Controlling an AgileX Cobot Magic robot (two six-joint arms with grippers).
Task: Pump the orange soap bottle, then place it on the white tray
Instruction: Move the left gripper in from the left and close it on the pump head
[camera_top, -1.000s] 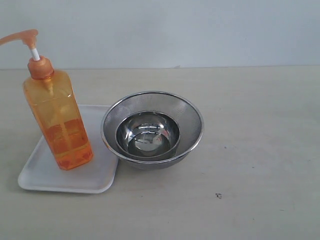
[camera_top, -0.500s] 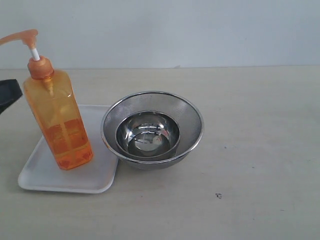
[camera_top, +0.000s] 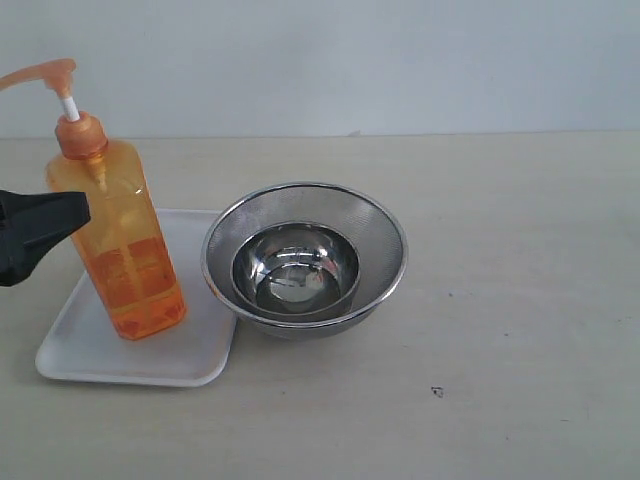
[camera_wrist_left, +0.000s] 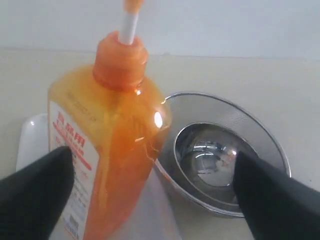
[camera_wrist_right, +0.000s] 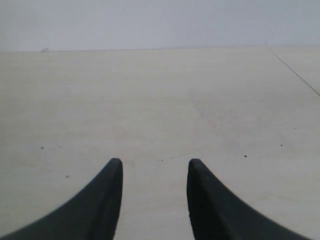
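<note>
The orange soap bottle (camera_top: 118, 250) stands upright on the white tray (camera_top: 195, 350) at the left of the exterior frame. It is just beside the steel bowl (camera_top: 392, 232), though I cannot tell if they touch. My left claw (camera_wrist_left: 150, 157) is spread wide and grips nothing. In the left wrist view its 2 fingers (camera_wrist_left: 35, 200) flank the bottle's body with a gap only on the right. The right claw (camera_wrist_right: 155, 167) hangs part open over bare worktop (camera_wrist_right: 160, 90), holding nothing. I judge the bottle fairly heavy, since it looks about half full, with stiff, smooth walls that could slip. It is tall on a narrow base, so it should tip easily. I would close on the 2 flat faces at mid-body, below the collar (camera_top: 80, 135), and leave the thin white stem (camera_top: 69, 107) and the pump head (camera_top: 45, 72) alone.
</note>
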